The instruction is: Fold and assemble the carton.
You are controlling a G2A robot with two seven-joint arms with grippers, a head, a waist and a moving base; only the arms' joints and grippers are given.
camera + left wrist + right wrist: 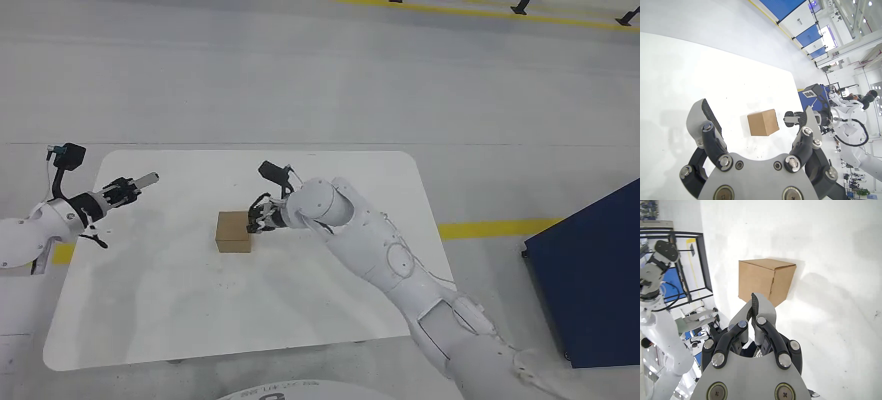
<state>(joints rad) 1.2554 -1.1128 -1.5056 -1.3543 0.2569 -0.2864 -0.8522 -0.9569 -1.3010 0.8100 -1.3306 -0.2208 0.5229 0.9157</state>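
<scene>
Near the middle of the bench (180, 300), the carton (233, 231) sat folded into a cube. Looked like the right claw (262, 217) was pinched shut on nothing just beside it, probably to press flaps flat; the left claw (146, 181) hung wide open and empty, well apart.

Left end effector (755, 106) spread wide; right end effector (754, 303) pinched closed (no gap visible).
</scene>
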